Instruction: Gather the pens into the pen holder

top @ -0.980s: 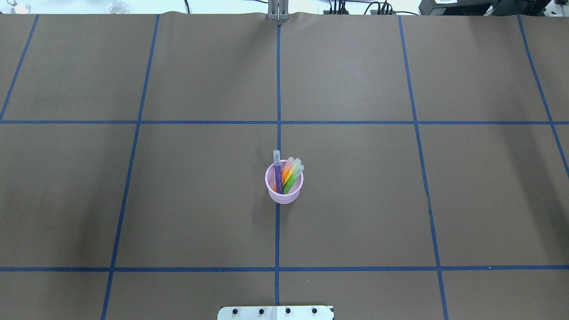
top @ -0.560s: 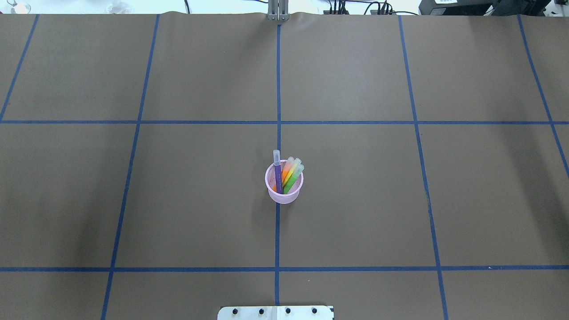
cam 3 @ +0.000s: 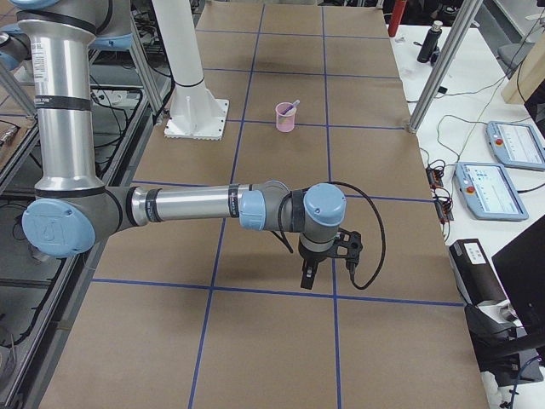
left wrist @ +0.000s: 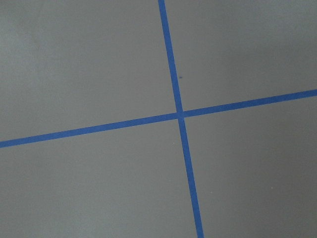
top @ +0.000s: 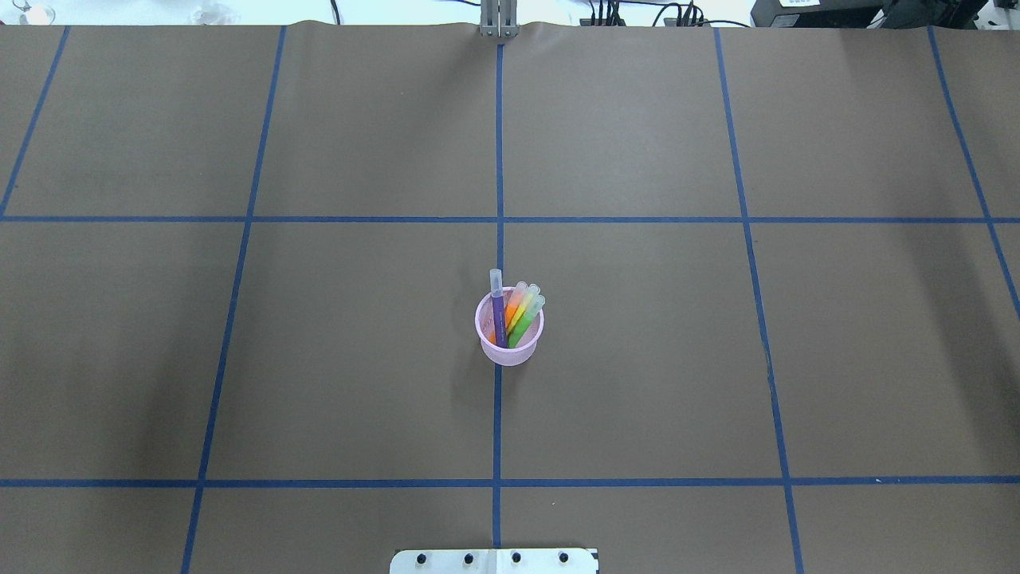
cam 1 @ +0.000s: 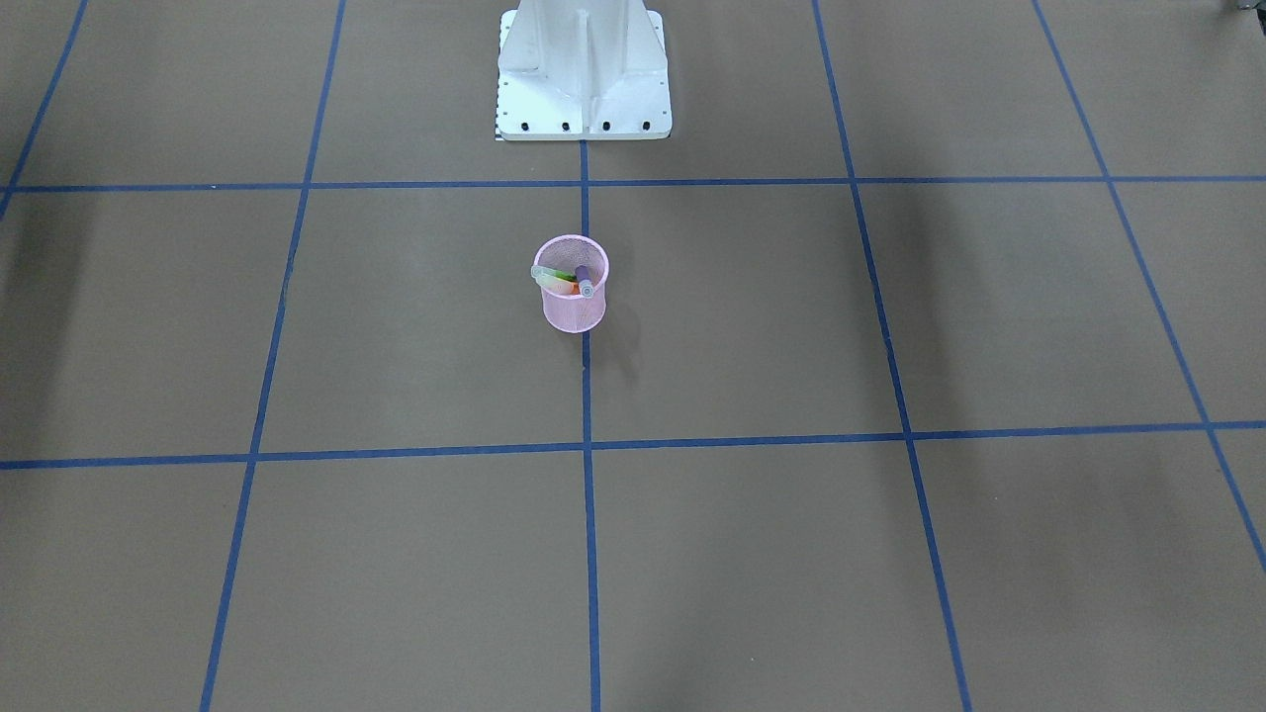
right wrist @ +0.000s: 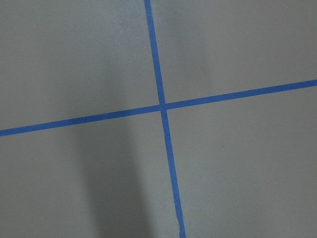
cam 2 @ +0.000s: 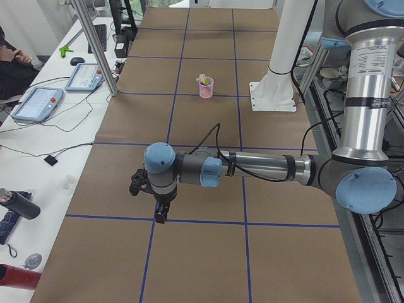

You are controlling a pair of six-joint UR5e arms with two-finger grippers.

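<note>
The pink mesh pen holder (top: 508, 353) stands upright on the centre blue line of the table. The purple pen (top: 499, 311), orange pen (top: 515, 303), yellow pen (top: 523, 309) and green pen (top: 527, 320) all stand in it, cap ends leaning over the rim. The holder also shows in the front view (cam 1: 574, 309) and in both side views (cam 2: 206, 88) (cam 3: 284, 120). My left gripper (cam 2: 162, 214) and right gripper (cam 3: 306, 279) hang over bare table far from the holder. They show only in the side views, and both are open.
Brown paper with a blue tape grid covers the table (top: 637, 399). A white post stands behind the holder. Tablets and cables lie on side benches (cam 2: 41, 101) (cam 3: 502, 170). A person (cam 2: 12, 63) sits at the left end.
</note>
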